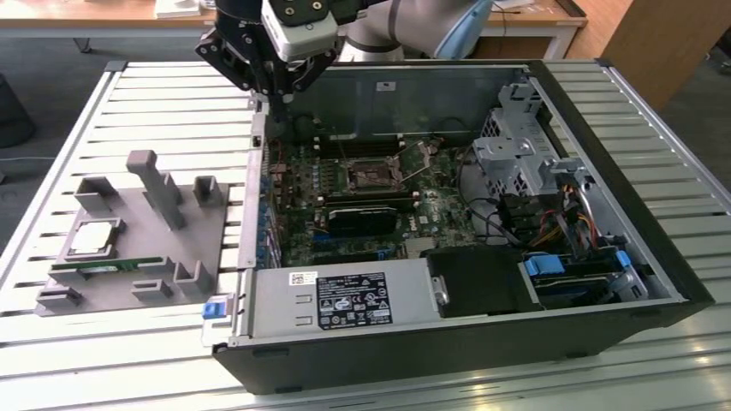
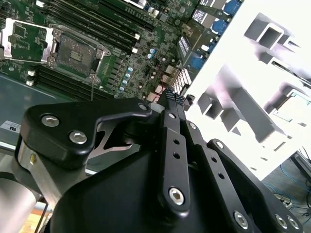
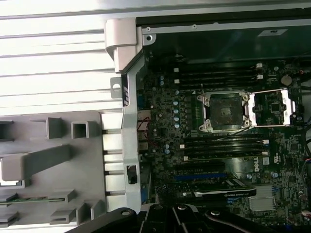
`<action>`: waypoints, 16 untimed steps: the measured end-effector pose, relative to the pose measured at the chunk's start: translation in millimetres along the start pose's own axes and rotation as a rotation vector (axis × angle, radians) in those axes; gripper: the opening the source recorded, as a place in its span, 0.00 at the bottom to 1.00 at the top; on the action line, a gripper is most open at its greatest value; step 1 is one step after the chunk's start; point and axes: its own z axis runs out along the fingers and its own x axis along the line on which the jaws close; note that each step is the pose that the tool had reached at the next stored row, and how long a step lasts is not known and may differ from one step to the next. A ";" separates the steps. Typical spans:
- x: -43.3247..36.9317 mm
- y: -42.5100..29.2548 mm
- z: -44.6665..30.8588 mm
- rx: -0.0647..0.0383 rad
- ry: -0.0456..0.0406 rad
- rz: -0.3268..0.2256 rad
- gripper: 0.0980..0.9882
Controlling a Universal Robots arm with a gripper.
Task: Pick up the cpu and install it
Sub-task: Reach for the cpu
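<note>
- A robot arm's gripper (image 1: 277,108) hangs above one wall of an open computer case (image 1: 457,355), at the case's edge on the exterior view's left. The arm is working on a slatted metal tabletop (image 1: 171,103).
- The jaws are pressed together and carry nothing. In the second wrist view the two black links meet at their tips with no gap and no part between them.
- The cpu (image 1: 94,238) has not been picked up. It lies flat, shiny side up, in its pocket on a grey holder (image 1: 222,240) outside the case.
- Just beside it, toward the camera, a narrow green memory stick (image 1: 101,268) sits in a slot of the same holder.
- From the jaws, the cpu lies toward the exterior view's left and nearer the camera, well apart from them. The holder's upright posts stand between the two.
- The chip is square, so it offers no long axis to line up on. As judged here, what counts is that its edges are square to the holder's walls.
- On the jaws' other side, inside the case, the motherboard socket (image 3: 226,111) stands bare, with its retaining frame (image 3: 274,108) swung open beside it.
- The jaws are nearer the case wall than either the chip or the socket.
</note>
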 end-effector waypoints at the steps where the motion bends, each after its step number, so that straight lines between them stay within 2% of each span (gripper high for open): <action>1: 0.3 0.0 0.1 0.000 0.0002 0.000 0.01; 16: 7.9 -0.7 1.3 0.001 0.0041 0.000 0.01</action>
